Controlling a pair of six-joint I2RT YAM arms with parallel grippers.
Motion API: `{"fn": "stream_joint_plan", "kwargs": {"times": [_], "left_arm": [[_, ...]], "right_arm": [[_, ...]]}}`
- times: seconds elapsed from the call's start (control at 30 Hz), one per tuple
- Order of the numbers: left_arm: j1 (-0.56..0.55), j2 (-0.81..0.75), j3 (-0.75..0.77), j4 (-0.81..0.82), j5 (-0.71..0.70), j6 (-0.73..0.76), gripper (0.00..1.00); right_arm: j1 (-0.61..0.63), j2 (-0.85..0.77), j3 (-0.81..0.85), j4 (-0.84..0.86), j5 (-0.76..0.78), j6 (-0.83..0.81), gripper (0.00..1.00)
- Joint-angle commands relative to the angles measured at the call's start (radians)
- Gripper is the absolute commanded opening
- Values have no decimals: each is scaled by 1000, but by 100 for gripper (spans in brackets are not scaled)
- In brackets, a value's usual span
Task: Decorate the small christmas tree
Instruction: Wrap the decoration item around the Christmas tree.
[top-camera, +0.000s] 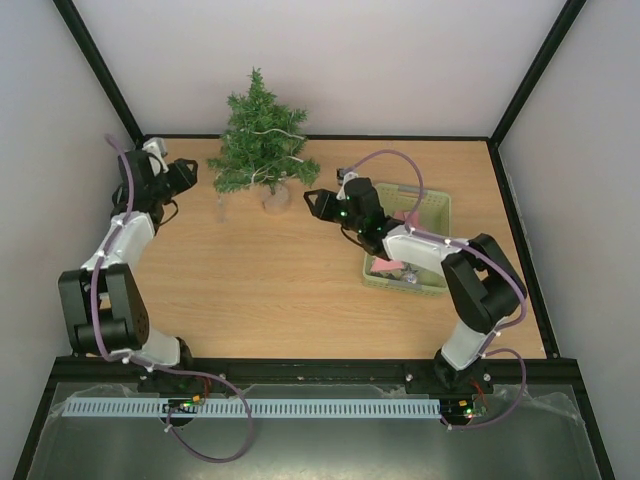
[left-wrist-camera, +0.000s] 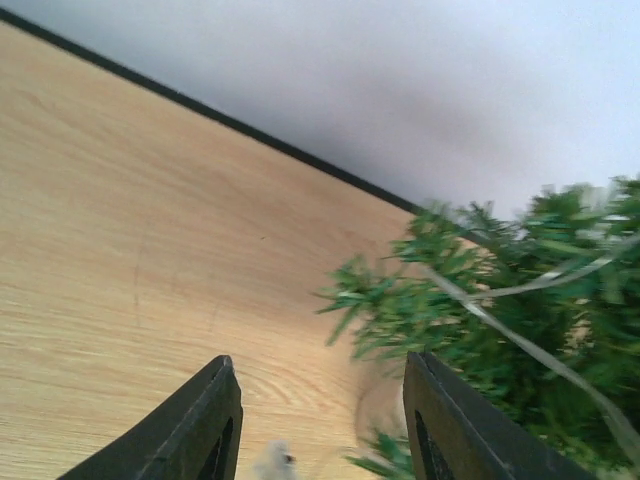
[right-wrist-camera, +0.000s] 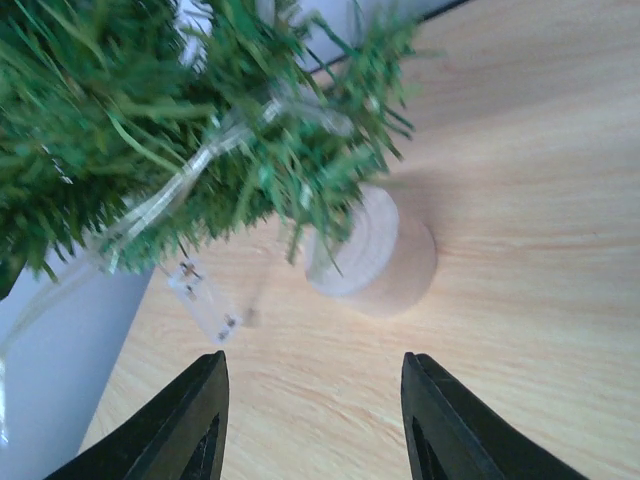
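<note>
**Tree between two open, empty jaws; basket under the right arm**

The pale green basket (top-camera: 434, 207) lies behind the right jaws, partly under that arm's forearm. It is rectangular, with slotted plastic walls. Inside it a pink piece (top-camera: 409, 217) shows beside the arm and some small greyish bits (top-camera: 404, 276) lie at the near end. They are too small to name.

The small christmas tree (top-camera: 260, 138) stands upright at the far edge of the wooden worktop (top-camera: 260, 290), between the two sets of jaws. It is nearer the right jaws, whose tips are just beside its lower branches. Its needles are bushy and dark green (right-wrist-camera: 150, 110), and the tree narrows to a pointed top. A pale, glossy strand (right-wrist-camera: 190, 185) winds through the branches, and it also shows across the foliage in the left wrist view (left-wrist-camera: 520, 340). The trunk sits in a round disc of light wood (right-wrist-camera: 375, 250), just ahead of the right jaws. A small clear tag-like piece (right-wrist-camera: 205, 300) lies on the worktop beside the disc, ahead of the right jaws and toward their left finger.

The left jaws are spread wide and hold nothing, with mostly bare wood grain between the dark fingers. The right jaws are equally wide apart and also hold nothing.
</note>
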Motion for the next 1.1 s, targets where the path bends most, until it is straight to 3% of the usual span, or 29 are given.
{"fn": "stream_joint_plan", "kwargs": {"times": [0.0,0.37,0.73,0.9,1.07], "left_arm": [[45,92,45,91,150,-55,45],[48,308,126,334,364,-108,48],[37,379,129,433,418,-164,45],[27,397,137,491,432,-208,34],[6,370,140,374,405,-157,17]], "right_arm": [[-4,-62,-56,-27,-30,8,46],[-4,-161,-91,-44,-82,-58,50],[-4,-215,-121,-33,-78,-105,50],[-4,-219,-128,-40,-82,-115,50],[-4,-248,-136,-51,-61,-134,50]]}}
